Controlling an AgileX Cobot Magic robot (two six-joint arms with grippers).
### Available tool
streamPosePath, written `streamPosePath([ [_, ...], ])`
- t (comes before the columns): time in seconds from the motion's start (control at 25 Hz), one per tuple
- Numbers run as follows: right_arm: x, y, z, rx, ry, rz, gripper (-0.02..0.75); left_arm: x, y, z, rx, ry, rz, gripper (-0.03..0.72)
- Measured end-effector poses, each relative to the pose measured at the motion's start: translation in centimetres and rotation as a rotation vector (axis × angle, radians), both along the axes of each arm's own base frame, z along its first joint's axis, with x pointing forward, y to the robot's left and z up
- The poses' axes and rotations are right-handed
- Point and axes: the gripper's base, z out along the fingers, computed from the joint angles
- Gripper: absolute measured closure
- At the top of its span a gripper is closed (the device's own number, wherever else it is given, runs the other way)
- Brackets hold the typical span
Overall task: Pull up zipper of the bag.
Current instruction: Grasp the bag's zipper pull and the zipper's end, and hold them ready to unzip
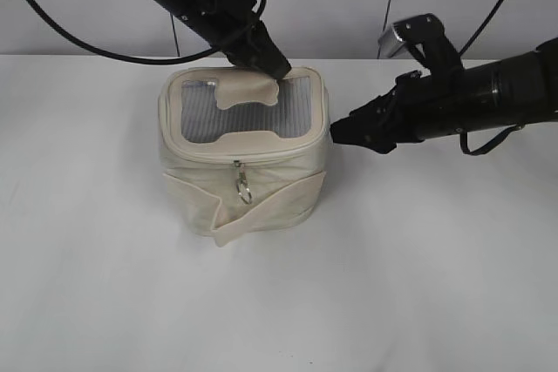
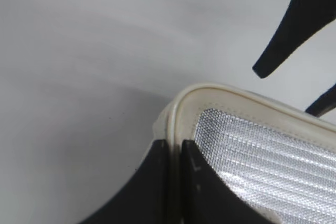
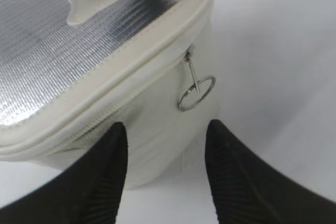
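A: The left gripper [image 2: 175,182] is pinched on the bag's [image 1: 244,141] lid rim; its wrist view shows the two black fingers [image 2: 207,192] nearly together with only the cream piped edge between them. From the exterior view you just see it pressed down at the lid's far edge.

B: And the right gripper [image 3: 165,171]?

A: Its ribbed black jaws stand apart, holding nothing, just beside the bag's right side.

B: What does its camera add?

A: The zipper [image 3: 191,82] close up: a small silver slider under the lid rim with a thin bar and a wire ring hanging down. In the exterior view that pull dangles at the middle of the front.

B: The bag itself?

A: Boxy, soft cream fabric, grey ribbed lid panel, standing upright on the white table [image 1: 418,285].
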Motion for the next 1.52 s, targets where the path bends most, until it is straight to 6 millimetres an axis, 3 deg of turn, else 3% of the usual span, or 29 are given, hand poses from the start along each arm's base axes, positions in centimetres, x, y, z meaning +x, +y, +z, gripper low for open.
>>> streamPosePath([
  [0.2,0.2,0.1,-2.3,0.002,0.066,-0.005,0.349,0.0,0.0,0.0,0.0,0.0,0.0,0.659],
  [0.64,0.6,0.4,-3.1,0.055,0.057,-0.022,0.349,0.0,0.0,0.0,0.0,-0.001,0.001,0.659],
  [0.84,1.9,0.7,-3.3,0.085,0.046,-0.038,0.359,0.0,0.0,0.0,0.0,-0.002,0.002,0.659],
  [0.96,3.2,1.0,-3.0,0.098,0.017,-0.041,0.465,0.0,0.0,0.0,0.002,-0.003,0.001,0.661],
  [1.04,3.6,1.2,-3.0,0.1,0.011,-0.043,0.64,0.0,0.0,0.0,0.002,-0.004,0.002,0.661],
  [1.12,3.4,1.2,-3.1,0.084,0.028,-0.026,0.719,0.0,0.0,0.0,0.002,-0.004,0.002,0.661],
  [1.32,2.7,1.1,-3.7,0.036,0.118,0.009,0.73,0.1,0.0,0.0,0.002,-0.008,0.005,0.661],
  [1.52,1.9,0.9,-2.5,0.032,0.114,0.014,0.73,0.1,0.0,0.0,0.003,-0.009,0.005,0.661],
])
